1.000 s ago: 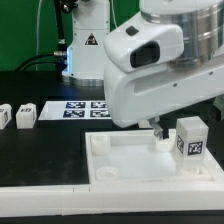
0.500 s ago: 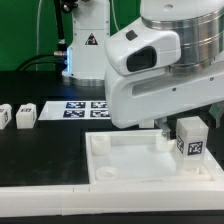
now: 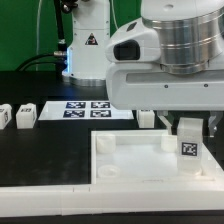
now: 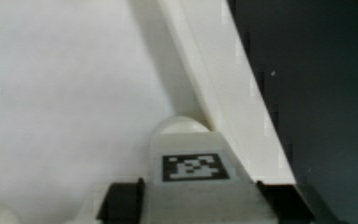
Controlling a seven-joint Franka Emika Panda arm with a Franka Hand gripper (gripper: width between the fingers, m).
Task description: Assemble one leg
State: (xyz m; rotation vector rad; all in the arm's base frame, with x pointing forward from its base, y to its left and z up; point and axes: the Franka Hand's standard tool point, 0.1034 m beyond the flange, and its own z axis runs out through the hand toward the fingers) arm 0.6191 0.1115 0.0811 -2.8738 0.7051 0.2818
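Leg (image 3: pixel 190 145) stands upright at the near corner of the tray (image 3: pixel 108 168), on the exterior view's right. Tool (image 3: pixel 191 128) pinches it from both sides. Step in hand, by judgement: seating the leg in its corner socket. The next move probably calls for keeping it square while turning it home. Marker board (image 3: pixel 85 108) lies beyond.

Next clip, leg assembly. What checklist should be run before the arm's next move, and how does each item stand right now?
1. Grip: leg sits between the gripper fingers: ok.
2. Leg upright, tag facing the exterior camera: ok.
3. Leg inside the tray-like piece, against its rim: ok.
4. Leg seated in a socket: cannot tell, the leg hides its own base.
5. Spare legs apart from the arm, at the exterior view's left: ok.
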